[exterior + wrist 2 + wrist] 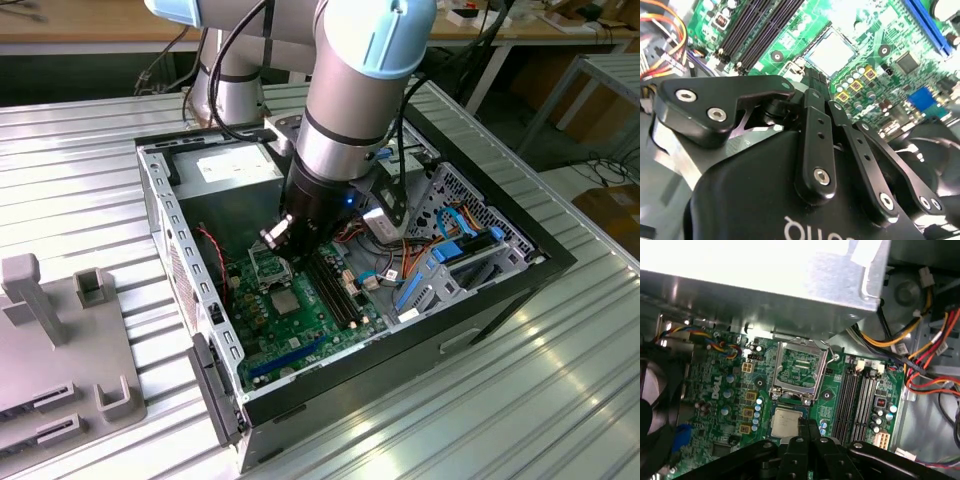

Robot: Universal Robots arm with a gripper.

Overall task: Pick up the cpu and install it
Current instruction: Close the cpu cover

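The cpu [786, 422] is a small silver-grey square lying flat on the green motherboard [720, 405], just beside the silver hinged frame [799, 371], which stands open. In the second wrist view the cpu [833, 50] lies a short way beyond my gripper [813, 81]. My gripper [808, 429] hangs over the cpu's edge with its fingers pressed together and nothing between them. In the exterior view the arm [335, 140] reaches down into the open computer case [500, 300], above the cpu [283, 300].
A grey power-supply box [765, 285] overhangs the board close to the hinged frame. Long black memory slots [857, 400] run beside the cpu. Orange, yellow and red cables [920, 355] hang past them. A grey fixture [60, 340] sits on the table at the exterior view's left.
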